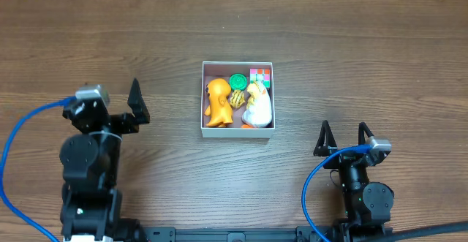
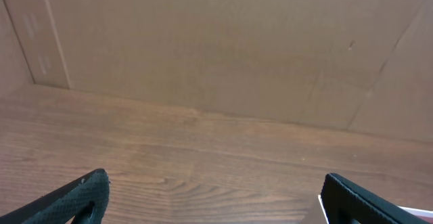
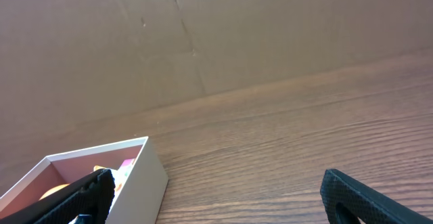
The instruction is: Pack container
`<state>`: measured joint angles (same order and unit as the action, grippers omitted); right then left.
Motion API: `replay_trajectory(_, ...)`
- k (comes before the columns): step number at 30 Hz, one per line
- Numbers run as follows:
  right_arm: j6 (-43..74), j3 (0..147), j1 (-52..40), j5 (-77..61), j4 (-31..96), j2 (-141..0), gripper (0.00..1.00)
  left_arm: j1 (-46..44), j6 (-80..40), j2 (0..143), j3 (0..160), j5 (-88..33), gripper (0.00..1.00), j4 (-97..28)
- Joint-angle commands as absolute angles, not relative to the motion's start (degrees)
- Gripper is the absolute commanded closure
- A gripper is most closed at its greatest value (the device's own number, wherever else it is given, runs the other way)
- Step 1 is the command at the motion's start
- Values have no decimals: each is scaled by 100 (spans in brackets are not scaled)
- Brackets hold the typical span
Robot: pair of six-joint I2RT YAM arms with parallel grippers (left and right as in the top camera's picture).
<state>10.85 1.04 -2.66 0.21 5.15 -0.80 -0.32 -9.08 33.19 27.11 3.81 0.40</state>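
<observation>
The container (image 1: 202,96), a white-walled square box with a pinkish floor, sits at the table's middle. It holds an orange toy (image 1: 216,100), a green round toy (image 1: 238,81), a small colourful cube (image 1: 260,75) and a white-and-yellow toy (image 1: 257,104). My left gripper (image 1: 137,104) is open and empty, well to the left of the box. My right gripper (image 1: 342,138) is open and empty, in front and to the right of it. In the right wrist view the container's corner (image 3: 145,166) shows at lower left; the gripper (image 3: 216,197) is open over bare wood.
The wooden table (image 1: 365,52) surrounds the box. A brown cardboard wall (image 2: 216,41) stands behind the table's far edge. Blue cables (image 1: 14,136) run from both arms near the front edge.
</observation>
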Motion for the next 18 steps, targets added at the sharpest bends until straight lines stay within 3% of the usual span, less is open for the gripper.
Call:
replay_trajectory(1, 1063, 45, -259, -14, 482, -16, 0, 3, -1035, 2886, 2475, 556, 0, 154)
replay_trajectory(18, 1063, 45, -259, -14, 480, -16, 0, -3, -1382, 1688, 1789, 637, 0, 134)
